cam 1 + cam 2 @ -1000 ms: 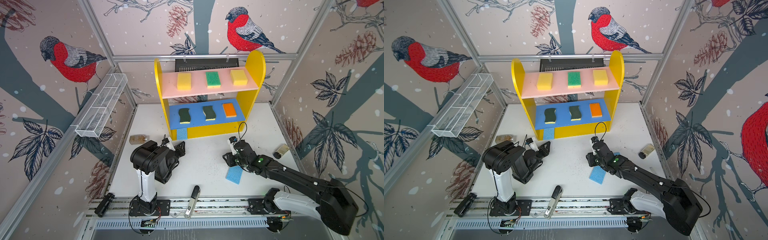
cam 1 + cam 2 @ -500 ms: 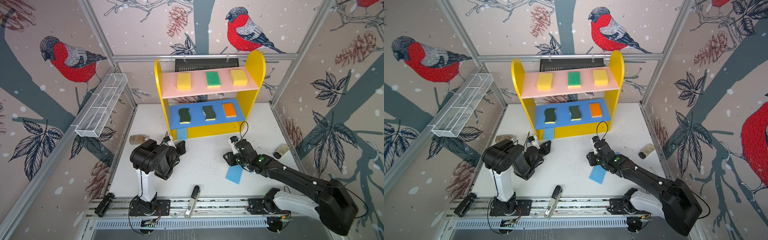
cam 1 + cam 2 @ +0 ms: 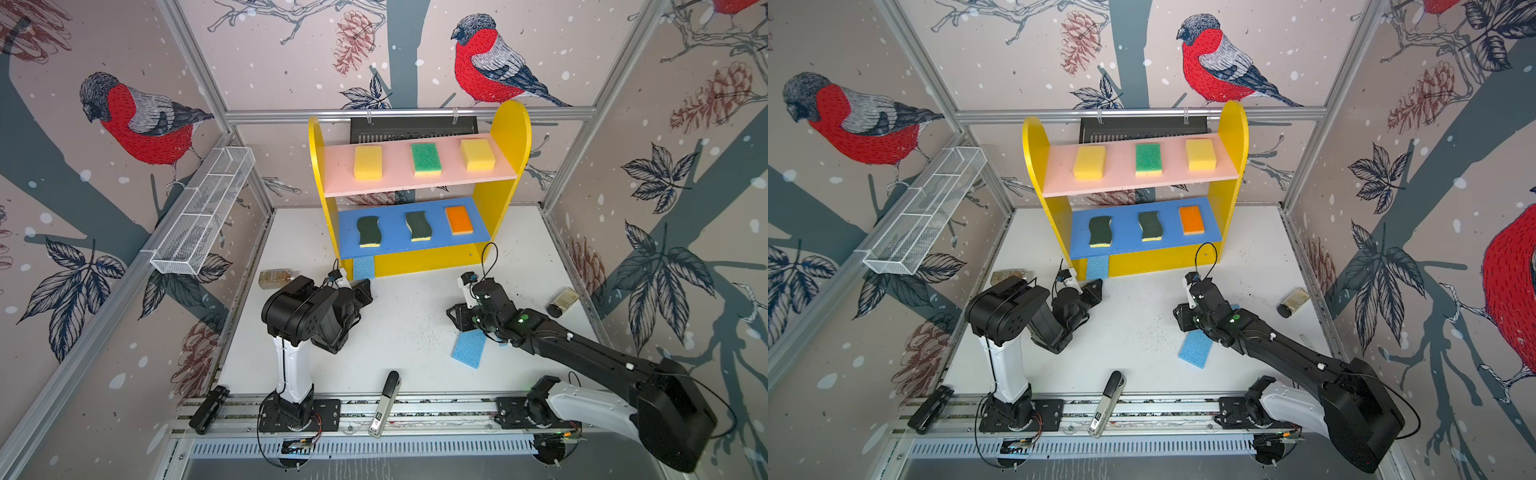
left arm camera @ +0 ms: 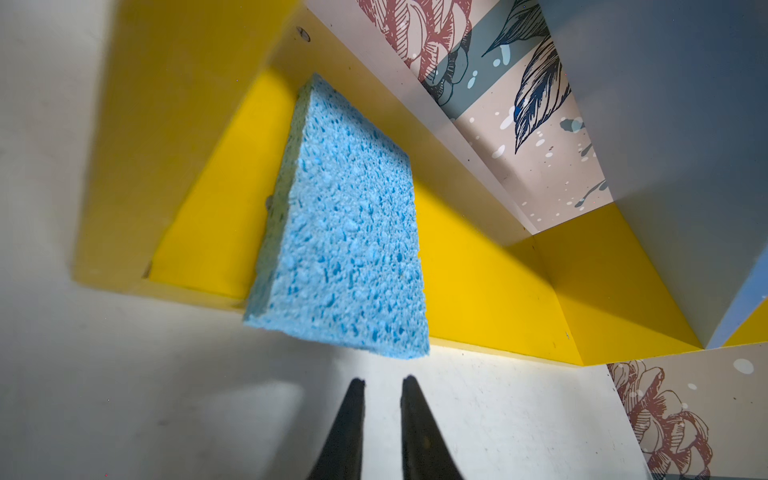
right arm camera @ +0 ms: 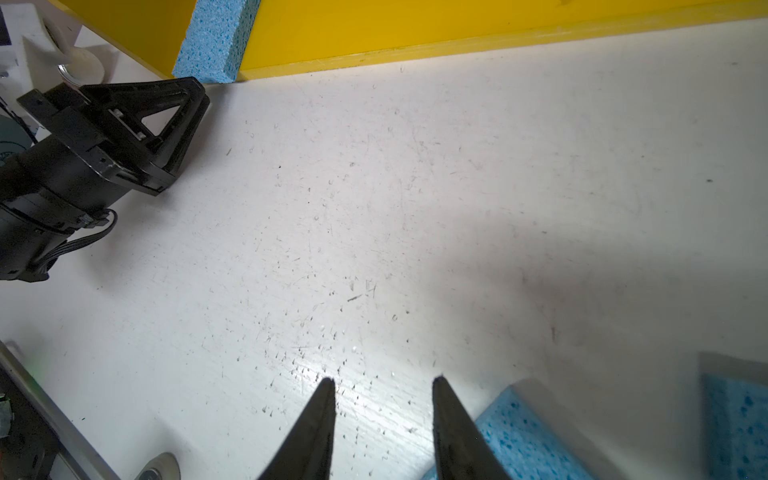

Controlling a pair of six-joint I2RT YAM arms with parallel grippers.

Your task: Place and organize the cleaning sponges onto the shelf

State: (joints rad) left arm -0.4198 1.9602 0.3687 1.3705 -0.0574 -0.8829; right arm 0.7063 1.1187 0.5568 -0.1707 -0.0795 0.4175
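Observation:
The shelf (image 3: 503,137) stands at the back. Its pink board carries two yellow sponges (image 3: 368,162) (image 3: 478,154) and a green-topped one (image 3: 426,157). On the blue board lie two dark green sponges (image 3: 369,230) (image 3: 418,225) and an orange-topped one (image 3: 459,219). A light blue sponge (image 4: 345,232) lies on the yellow base at its left end, overhanging the front edge. My left gripper (image 4: 382,379) is slightly open and empty just in front of it. My right gripper (image 5: 382,380) is open over bare table, beside a light blue sponge (image 3: 469,348). Another blue sponge (image 5: 739,428) shows partly.
A brownish bottle (image 3: 276,277) lies left of the shelf and a small jar (image 3: 561,302) by the right wall. A white wire basket (image 3: 203,220) hangs on the left wall. A black and silver tool (image 3: 386,399) lies at the table's front edge.
My left gripper's jaws have closed slightly and it has edged a little towards the shelf. The right arm has stayed in place.

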